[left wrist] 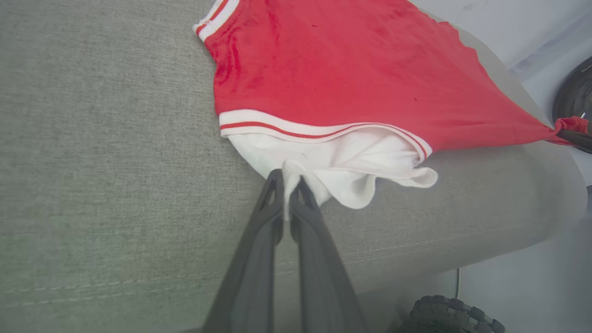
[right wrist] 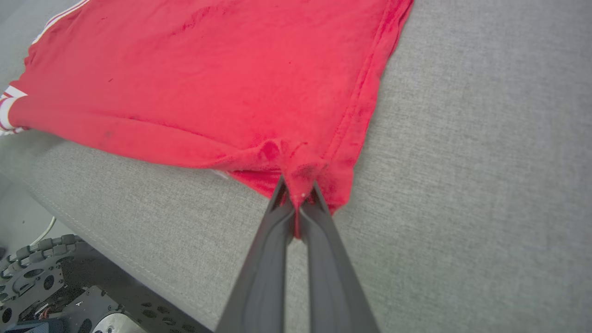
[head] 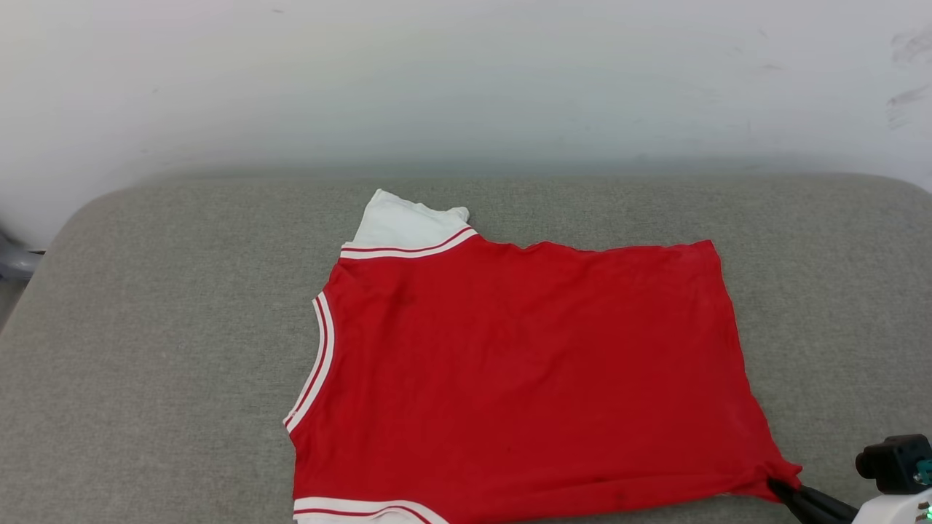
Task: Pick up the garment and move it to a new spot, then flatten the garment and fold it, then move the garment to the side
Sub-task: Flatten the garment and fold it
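Red garment (head: 524,364) spread flat (white sleeves, striped trim)

The garment (head: 510,364): red jersey T-shirt, spread flat, plain red face up.
Lies sideways on the grey upholstered cushion (head: 145,327), with the neckline (head: 318,356), trimmed in red-and-white stripes, toward the left and the hem toward the right. The far white sleeve (head: 404,222) lies flat. The near white sleeve (left wrist: 351,166) is crumpled at the cushion's front edge, its tip gathered to a point. The near hem corner (right wrist: 296,171) is bunched and drawn taut.
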You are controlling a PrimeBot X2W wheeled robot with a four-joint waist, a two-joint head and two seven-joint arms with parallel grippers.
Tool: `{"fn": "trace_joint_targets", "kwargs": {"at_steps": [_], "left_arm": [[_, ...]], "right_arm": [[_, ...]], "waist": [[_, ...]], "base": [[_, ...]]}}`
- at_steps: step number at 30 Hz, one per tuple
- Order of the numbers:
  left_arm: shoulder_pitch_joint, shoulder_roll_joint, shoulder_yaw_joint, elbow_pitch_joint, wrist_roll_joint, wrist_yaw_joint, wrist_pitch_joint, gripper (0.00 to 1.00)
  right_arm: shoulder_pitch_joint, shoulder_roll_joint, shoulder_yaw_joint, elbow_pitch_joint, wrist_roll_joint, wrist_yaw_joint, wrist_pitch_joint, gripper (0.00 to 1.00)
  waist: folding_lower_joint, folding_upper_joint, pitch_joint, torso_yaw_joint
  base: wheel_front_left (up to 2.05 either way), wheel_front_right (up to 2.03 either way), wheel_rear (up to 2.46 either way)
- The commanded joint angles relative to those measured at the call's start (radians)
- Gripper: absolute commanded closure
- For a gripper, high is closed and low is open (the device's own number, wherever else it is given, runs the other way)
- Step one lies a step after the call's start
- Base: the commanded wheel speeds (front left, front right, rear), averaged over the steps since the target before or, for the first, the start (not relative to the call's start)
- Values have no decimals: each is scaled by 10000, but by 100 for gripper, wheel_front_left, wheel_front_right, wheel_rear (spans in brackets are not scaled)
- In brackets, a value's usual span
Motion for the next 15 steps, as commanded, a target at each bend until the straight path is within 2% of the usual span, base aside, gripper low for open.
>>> {"fn": "trace_joint_targets", "kwargs": {"at_steps": [1, 10, 15], "left_arm": [[-31, 80, 46, -25, 58, 50, -14, 100], [-1527, 146, -38, 213, 907, 12, -273, 100], [-2853, 208, -78, 586, 1253, -311, -144, 100]], "right_arm": [[199, 75, -160, -52, -15, -15, 47, 100], [431, 735, -1248, -435, -518, -13, 279, 100], [51, 901, -1731, -764, -633, -13, 560, 100]], "waist": [[2, -1, 3, 33], [2, -1, 172, 173], [2, -1, 509, 128]], "base": [[0, 0, 0], [0, 0, 0], [0, 0, 0]]}}
